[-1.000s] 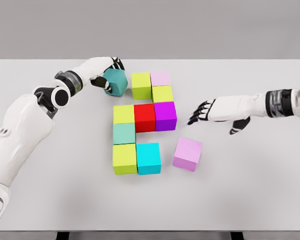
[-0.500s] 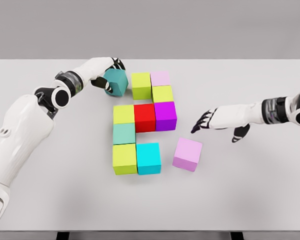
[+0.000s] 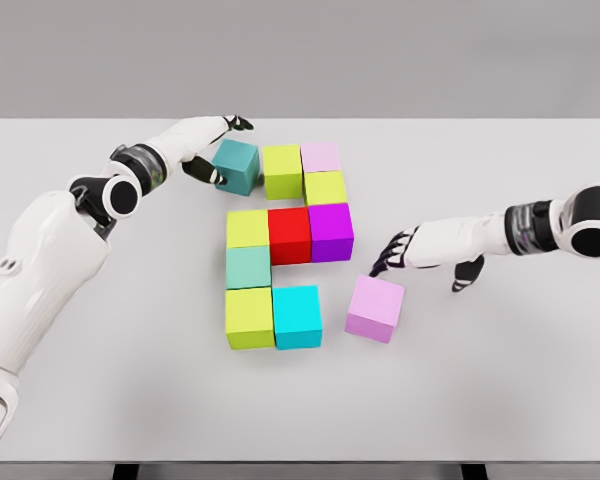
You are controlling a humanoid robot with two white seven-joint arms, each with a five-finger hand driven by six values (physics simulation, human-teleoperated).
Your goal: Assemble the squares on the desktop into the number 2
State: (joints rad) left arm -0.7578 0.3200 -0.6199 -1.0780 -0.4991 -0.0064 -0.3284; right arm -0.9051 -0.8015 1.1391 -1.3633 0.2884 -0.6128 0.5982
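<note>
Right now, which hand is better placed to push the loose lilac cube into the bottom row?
The right hand. Its open fingers hover just beyond the far edge of the lilac cube, which sits apart from the cyan cube. The left hand is far away, by the teal cube.

Left hand (image 3: 212,140) at the far-left edge of the teal cube (image 3: 236,166), fingers loose around its back corner, thumb on its left face. Teal cube sits just beside the lime cube (image 3: 282,170) in the top row. Right hand (image 3: 405,250) hovers open, fingertips down, just above the far edge of the lilac cube (image 3: 374,308), which lies apart from the cyan cube (image 3: 297,316) on the white table (image 3: 500,380).
</note>
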